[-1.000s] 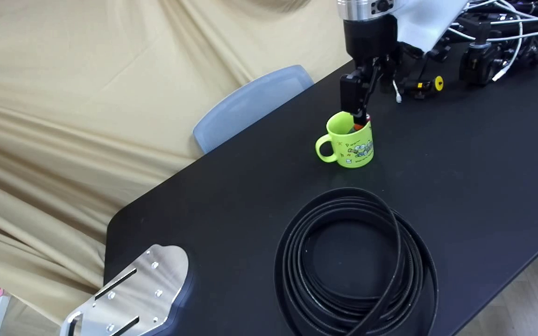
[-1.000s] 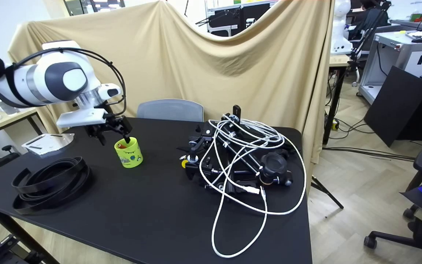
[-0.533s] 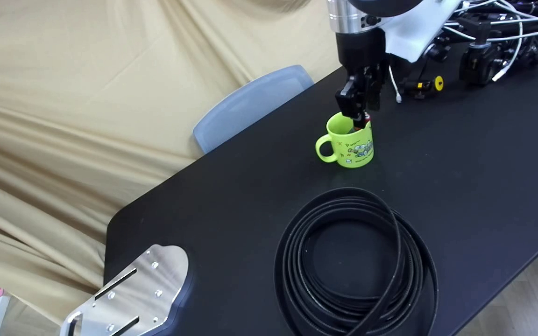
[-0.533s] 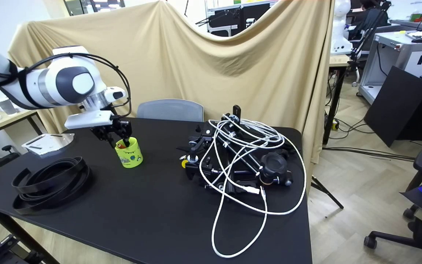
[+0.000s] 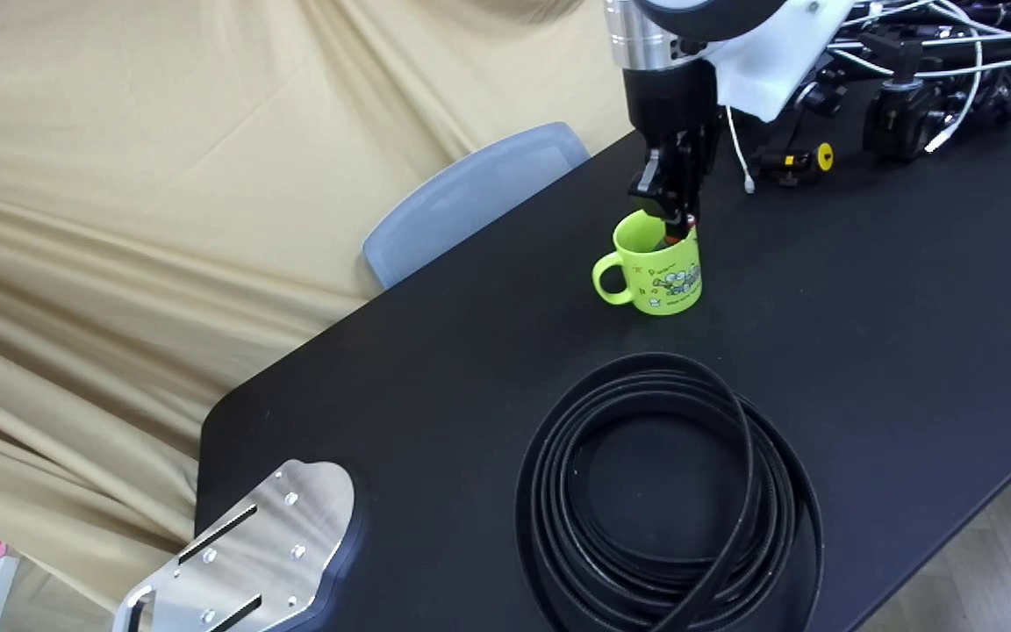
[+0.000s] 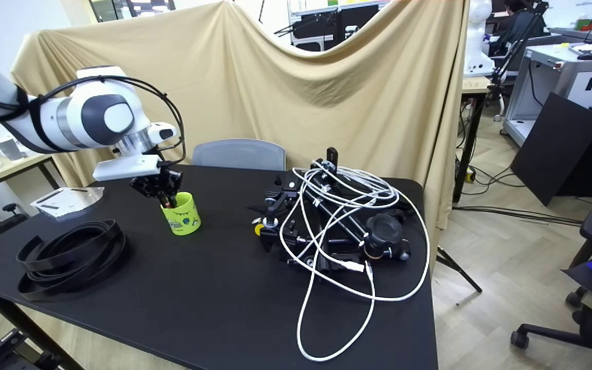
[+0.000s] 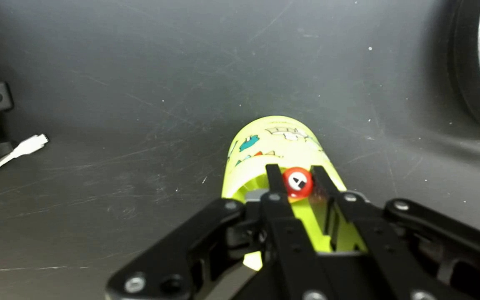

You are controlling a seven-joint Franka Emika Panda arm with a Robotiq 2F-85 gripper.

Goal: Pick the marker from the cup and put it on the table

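Note:
The lime-green cup [image 5: 665,285] stands upright on the black table [image 5: 435,412], its handle toward the chair side in that exterior view. Inside it is the red marker [image 7: 297,182], whose round end with a white label faces up in the wrist view. My gripper [image 7: 295,176] points down into the cup's mouth, with a black finger pressed on either side of that end, so it is shut on the marker. In both exterior views the fingertips sit at the cup's rim, and only a bit of red shows beside them. The marker's lower part is hidden inside the cup.
A coil of black belt [image 5: 549,478] lies near the cup. A silver metal plate [image 5: 268,535] sits at one end of the table. Black camera gear with looped white cables [image 6: 327,205] is piled at the opposite end. A pale blue chair [image 6: 239,154] stands behind the table.
The gripper has shifted over the cup, lowered slightly, and its fingers have closed around the marker's red end. The cup has stayed in place.

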